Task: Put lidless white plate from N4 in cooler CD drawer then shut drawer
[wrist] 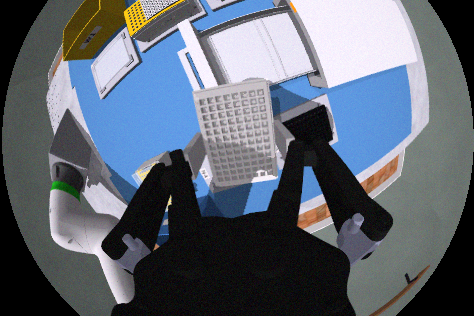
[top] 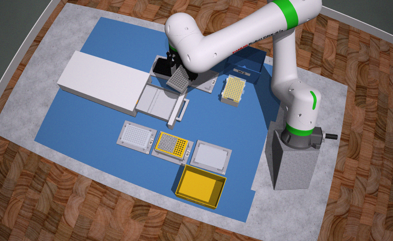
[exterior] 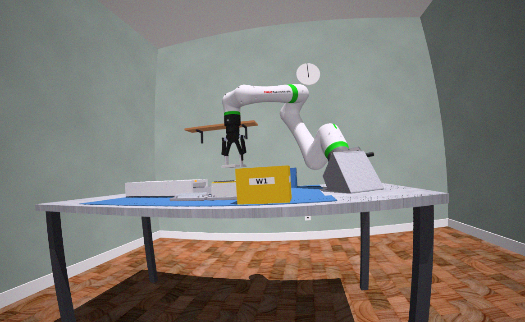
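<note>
My gripper (wrist: pixel 238 136) is shut on the white well plate (wrist: pixel 237 132), gripping it by its long sides and holding it well above the bench. In the top view the plate (top: pixel 178 78) hangs over the gap between nest N4 (top: pixel 207 85) and the open drawer (top: pixel 157 101) of the cooler CD (top: pixel 102 80). In the exterior view the gripper (exterior: pixel 232 163) with the plate is high above the bench. The drawer's floor shows two empty places split by a rib. Its bar handle (top: pixel 183 110) faces the arm's base. The drawer also shows in the wrist view (wrist: pixel 260 49).
A black plate (top: pixel 162 67) sits in the nest beside N4. The tip box (top: pixel 233 88) and blue bin W2 (top: pixel 245 65) stand to the right. Nests N1 (top: pixel 136 136), N3 (top: pixel 172 144), a lidded nest (top: pixel 211 156) and the yellow bin W1 (top: pixel 200 186) lie at the front.
</note>
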Tool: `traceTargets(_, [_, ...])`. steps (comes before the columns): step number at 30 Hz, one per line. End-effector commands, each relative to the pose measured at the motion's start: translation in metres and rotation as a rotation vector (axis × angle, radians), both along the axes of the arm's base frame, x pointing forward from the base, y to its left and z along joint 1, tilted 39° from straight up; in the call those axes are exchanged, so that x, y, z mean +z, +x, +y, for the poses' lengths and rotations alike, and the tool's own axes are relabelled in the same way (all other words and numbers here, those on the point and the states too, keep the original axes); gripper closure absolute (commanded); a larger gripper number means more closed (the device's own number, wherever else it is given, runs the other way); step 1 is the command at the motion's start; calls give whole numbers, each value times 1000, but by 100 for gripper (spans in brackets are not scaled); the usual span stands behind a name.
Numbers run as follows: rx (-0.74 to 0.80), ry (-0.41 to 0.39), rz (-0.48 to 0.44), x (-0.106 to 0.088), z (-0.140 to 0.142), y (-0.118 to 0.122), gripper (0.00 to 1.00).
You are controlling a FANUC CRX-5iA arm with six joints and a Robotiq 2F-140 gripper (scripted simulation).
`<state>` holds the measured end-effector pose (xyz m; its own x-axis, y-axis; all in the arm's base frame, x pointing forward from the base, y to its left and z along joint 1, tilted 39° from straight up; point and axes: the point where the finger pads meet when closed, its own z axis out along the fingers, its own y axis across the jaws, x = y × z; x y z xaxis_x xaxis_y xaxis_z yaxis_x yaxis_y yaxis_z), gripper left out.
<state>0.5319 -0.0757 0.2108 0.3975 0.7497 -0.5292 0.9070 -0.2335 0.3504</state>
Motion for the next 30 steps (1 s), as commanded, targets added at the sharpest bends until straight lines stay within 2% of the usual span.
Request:
traceTargets(1, [134, -18, 115, -5, 9, 9, 100])
traceTargets(3, [176, -25, 148, -8, 13, 12, 100])
traceTargets(30, [176, -25, 148, -34, 54, 50, 100])
